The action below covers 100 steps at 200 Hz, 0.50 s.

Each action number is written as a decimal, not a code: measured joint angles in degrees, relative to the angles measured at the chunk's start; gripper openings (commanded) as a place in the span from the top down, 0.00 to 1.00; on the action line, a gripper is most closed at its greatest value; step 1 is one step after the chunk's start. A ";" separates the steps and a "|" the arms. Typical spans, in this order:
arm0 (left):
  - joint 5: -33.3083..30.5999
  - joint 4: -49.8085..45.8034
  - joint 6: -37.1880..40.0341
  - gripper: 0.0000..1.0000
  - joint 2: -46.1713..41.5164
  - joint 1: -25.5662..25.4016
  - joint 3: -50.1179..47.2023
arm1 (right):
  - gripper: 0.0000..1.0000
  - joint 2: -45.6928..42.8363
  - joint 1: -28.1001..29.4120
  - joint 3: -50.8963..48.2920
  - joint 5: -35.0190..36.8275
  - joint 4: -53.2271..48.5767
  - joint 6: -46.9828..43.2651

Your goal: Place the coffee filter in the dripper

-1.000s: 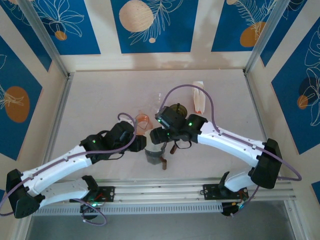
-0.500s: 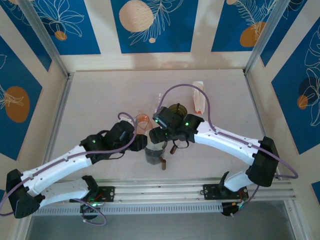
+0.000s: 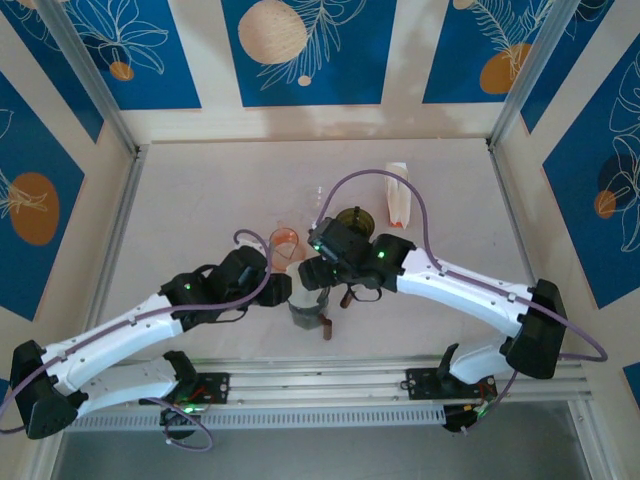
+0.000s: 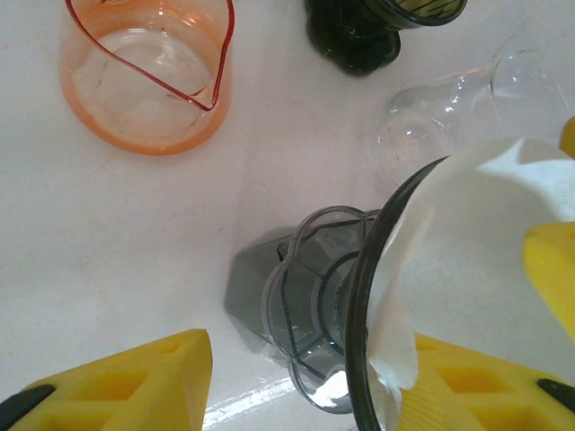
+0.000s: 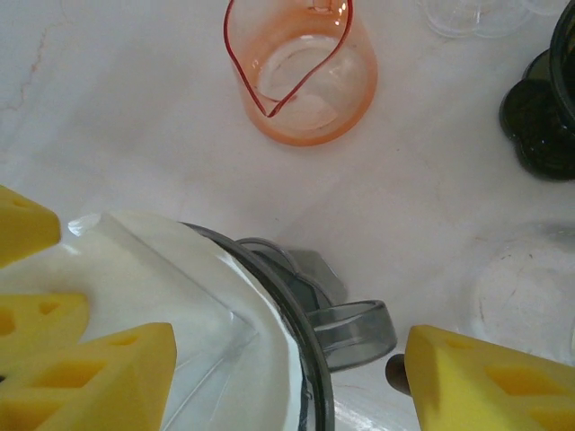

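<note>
Both arms meet over the smoky grey transparent plastic dripper (image 3: pixel 310 306), which stands on the pale desk (image 3: pixel 200 200). The white paper coffee filter (image 4: pixel 467 242) sits inside the dripper's cone, its edge curling at the dark rim. The left gripper (image 4: pixel 310 368) is partly spread around the dripper, one yellow finger clear of its base, the other inside the rim. The right gripper (image 5: pixel 289 350) stands wide: one finger lies over the filter inside the dripper, the other hangs outside, past the dripper's grey handle. Beyond the dripper, away from the arms, stand an orange-tinted glass beaker (image 3: pixel 284 240) and a dark green plastic funnel (image 3: pixel 352 220).
</note>
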 measured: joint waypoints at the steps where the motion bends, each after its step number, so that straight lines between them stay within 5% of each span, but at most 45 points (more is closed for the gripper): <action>1: 0.00 0.00 0.00 0.48 0.00 0.00 0.00 | 0.31 -0.02 0.00 0.00 0.00 0.00 0.00; 100: 0.24 0.37 -0.17 0.48 -0.37 0.00 -0.44 | 0.31 0.13 0.00 -0.63 -2.16 -2.38 1.73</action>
